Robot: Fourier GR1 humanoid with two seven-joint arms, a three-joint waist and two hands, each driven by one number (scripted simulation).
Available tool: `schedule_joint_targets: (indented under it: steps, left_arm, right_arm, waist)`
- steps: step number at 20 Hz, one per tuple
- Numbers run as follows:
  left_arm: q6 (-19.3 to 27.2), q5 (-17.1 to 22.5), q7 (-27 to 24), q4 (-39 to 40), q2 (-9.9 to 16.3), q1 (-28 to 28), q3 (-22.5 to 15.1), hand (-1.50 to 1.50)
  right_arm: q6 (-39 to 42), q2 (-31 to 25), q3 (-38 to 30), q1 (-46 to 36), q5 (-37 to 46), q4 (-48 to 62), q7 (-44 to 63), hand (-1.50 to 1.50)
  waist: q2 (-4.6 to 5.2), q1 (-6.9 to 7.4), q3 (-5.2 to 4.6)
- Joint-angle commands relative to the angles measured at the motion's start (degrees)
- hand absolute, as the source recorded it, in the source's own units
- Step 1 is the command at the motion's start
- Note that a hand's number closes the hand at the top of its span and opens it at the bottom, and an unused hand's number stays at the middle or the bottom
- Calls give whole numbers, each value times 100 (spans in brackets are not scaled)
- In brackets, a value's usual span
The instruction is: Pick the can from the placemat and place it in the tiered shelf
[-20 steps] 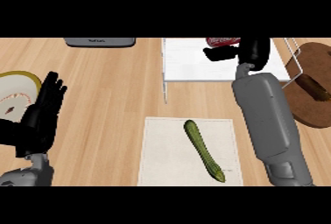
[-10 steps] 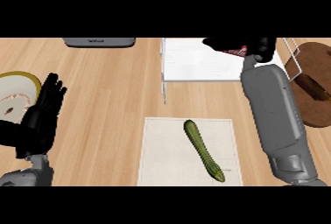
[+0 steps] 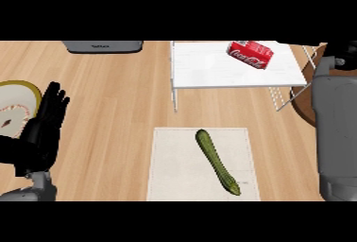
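The red can (image 3: 250, 53) lies on its side on the white top of the tiered shelf (image 3: 209, 71), near its back right corner, with no hand on it. My right hand (image 3: 344, 49) shows only partly at the view's right edge, to the right of the shelf and apart from the can, above its grey forearm (image 3: 336, 123). The pale placemat (image 3: 180, 170) in front of the shelf holds only a green cucumber (image 3: 216, 161). My left hand (image 3: 45, 124) rests open at the left edge, fingers up.
A plate (image 3: 14, 101) with food sits at the far left, partly behind my left hand. A grey appliance (image 3: 102, 46) stands at the back. A brown board (image 3: 301, 105) lies right of the shelf, under my right forearm.
My right hand has drawn away to the right from the shelf top, and the can that it covered now lies uncovered there. The left hand has stayed still.
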Motion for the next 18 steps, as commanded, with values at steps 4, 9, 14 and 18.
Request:
schedule_joint_targets:
  steps: [4, 9, 14, 18]
  left_arm:
    - [57, -153, 61, -100, -59, 43, -93, 0]
    - [25, -57, 282, -56, 4, -181, 42, 0]
    - [-70, -61, -115, 125, -46, -48, 98, 0]
    - [-122, 17, 333, -150, -5, -145, 118, 0]
  right_arm:
    - [866, -583, -410, 1238, -497, -2069, 1041, -150]
    - [1684, -1184, -1224, 2142, -1731, -2639, 634, -150]
    - [2027, -1269, -1710, 2762, -2577, -3366, 694, -150]
    - [2138, -1475, -2029, 2911, -3001, -3051, 244, -150]
  waist:
    - [-8, -56, 1]
    - [11, -41, 5]
    - [24, 24, 2]
    - [30, 57, 3]
